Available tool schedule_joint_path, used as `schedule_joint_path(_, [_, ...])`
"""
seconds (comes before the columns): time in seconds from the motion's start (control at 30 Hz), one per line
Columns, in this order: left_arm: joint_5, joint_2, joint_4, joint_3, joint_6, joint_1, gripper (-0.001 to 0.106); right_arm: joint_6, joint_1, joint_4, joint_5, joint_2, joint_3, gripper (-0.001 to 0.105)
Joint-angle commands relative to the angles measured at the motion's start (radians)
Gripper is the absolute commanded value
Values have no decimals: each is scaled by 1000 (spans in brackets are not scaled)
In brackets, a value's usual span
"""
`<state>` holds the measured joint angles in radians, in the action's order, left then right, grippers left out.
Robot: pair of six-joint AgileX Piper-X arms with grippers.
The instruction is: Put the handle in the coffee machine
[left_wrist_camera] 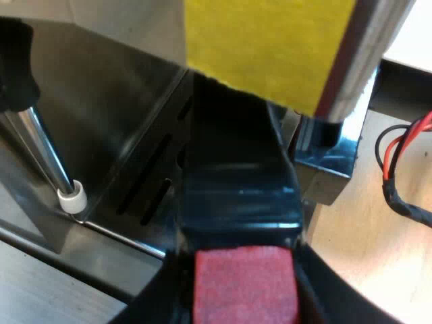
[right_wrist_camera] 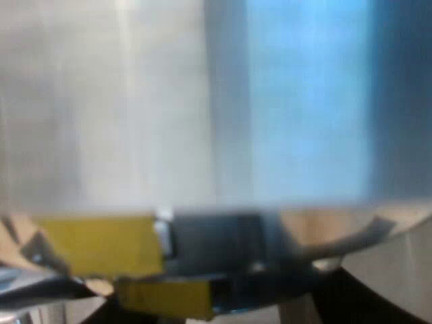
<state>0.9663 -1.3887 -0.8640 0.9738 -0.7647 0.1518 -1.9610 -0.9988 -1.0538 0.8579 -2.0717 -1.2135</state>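
Note:
The holder's dark handle point(left_wrist_camera: 236, 182) runs from my left gripper point(left_wrist_camera: 244, 297) up under the espresso machine's front point(left_wrist_camera: 121, 115). Its red end point(left_wrist_camera: 244, 287) sits between the black fingers point(left_wrist_camera: 158, 300), which are shut on it. A yellow label point(left_wrist_camera: 270, 44) on the machine hangs just above the handle and hides its far end. My right gripper point(right_wrist_camera: 223, 310) is pressed close to a brushed metal wall of the machine point(right_wrist_camera: 135, 101); yellow patches point(right_wrist_camera: 94, 243) and a dark part point(right_wrist_camera: 216, 243) lie just below that wall.
A metal steam wand point(left_wrist_camera: 47, 155) with a white tip point(left_wrist_camera: 71, 197) stands beside the handle, under a black knob point(left_wrist_camera: 15, 64). Slots of the drip tray point(left_wrist_camera: 152, 196) lie beneath. Wooden table top point(left_wrist_camera: 378, 250) shows past the machine's corner.

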Motion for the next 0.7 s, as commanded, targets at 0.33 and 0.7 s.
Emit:
schedule_joint_path(0.33, [148,25,52,41,-17,9,0,-86,4,-151,-40,12,-9,35])
schedule_joint_path(0.7, [147,25,35,41,-24,9,6,-108,4,-208,-45,12,-9,35])
